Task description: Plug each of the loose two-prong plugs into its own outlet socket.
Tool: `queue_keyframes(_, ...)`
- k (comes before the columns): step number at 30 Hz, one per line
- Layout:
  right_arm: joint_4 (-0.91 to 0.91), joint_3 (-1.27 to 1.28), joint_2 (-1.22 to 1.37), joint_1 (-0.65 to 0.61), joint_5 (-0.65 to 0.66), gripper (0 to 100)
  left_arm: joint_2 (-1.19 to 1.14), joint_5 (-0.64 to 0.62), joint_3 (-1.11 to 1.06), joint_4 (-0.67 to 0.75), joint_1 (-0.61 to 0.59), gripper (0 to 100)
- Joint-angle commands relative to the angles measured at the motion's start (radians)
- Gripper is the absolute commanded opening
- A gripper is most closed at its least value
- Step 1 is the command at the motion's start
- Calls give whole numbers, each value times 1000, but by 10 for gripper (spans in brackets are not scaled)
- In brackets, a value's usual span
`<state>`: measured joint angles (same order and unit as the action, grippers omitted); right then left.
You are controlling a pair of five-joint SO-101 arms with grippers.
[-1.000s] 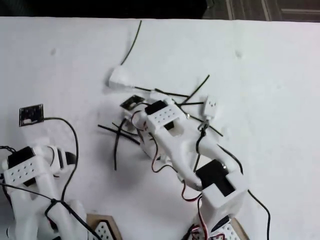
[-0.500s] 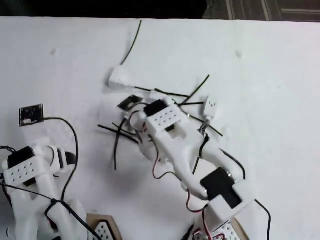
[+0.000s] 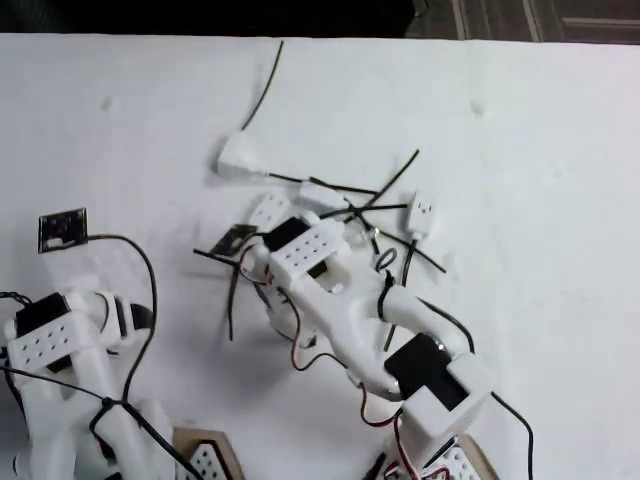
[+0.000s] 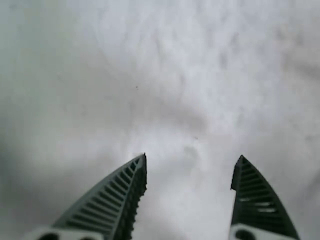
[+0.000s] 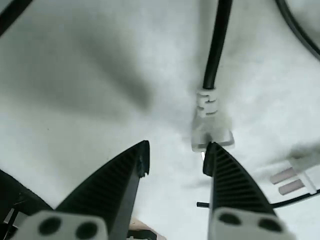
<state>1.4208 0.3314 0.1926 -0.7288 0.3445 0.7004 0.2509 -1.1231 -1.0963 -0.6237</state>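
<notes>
In the right wrist view, my right gripper (image 5: 177, 147) hangs open just over the table. A white plug (image 5: 212, 126) on a black cord (image 5: 218, 40) lies beside the tip of one finger (image 5: 222, 172). The two prongs of another plug (image 5: 286, 181) show off to the side. From above, the right arm (image 3: 320, 250) leans over a tangle of black cords (image 3: 372, 190). White pieces lie around it: a block with two holes (image 3: 421, 212), a wedge-shaped one (image 3: 240, 155) and a small one (image 3: 268, 210). My left gripper (image 4: 192, 159) is open over bare table.
The left arm (image 3: 60, 345) rests at the near left corner of the white table (image 3: 520, 150). A small black square board (image 3: 62, 229) on a cable lies beside it. Loose black cord ends (image 3: 232, 285) spread left of the right arm.
The right arm has swung its wrist left and slightly nearer, uncovering a small white piece beside the tangle. The left arm has not moved.
</notes>
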Motion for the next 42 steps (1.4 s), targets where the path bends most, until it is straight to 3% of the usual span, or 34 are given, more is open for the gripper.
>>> queue_keyframes(1,-65,-3,41,21,9,180,28,9,3,14,-8,274)
queue_keyframes(5,-117,-8,91,58,29,168,28,9,3,14,-8,274)
queue_keyframes(9,-168,-8,101,96,97,85,28,9,3,14,-8,274)
queue_keyframes(20,-180,-8,94,122,101,16,28,9,3,14,-8,274)
queue_keyframes(29,-39,-2,-168,65,89,17,28,9,3,14,-8,273)
queue_keyframes(35,-116,-2,-323,88,-15,17,28,9,3,14,-8,272)
queue_keyframes(42,-340,6,-180,136,-166,36,28,9,3,14,-10,272)
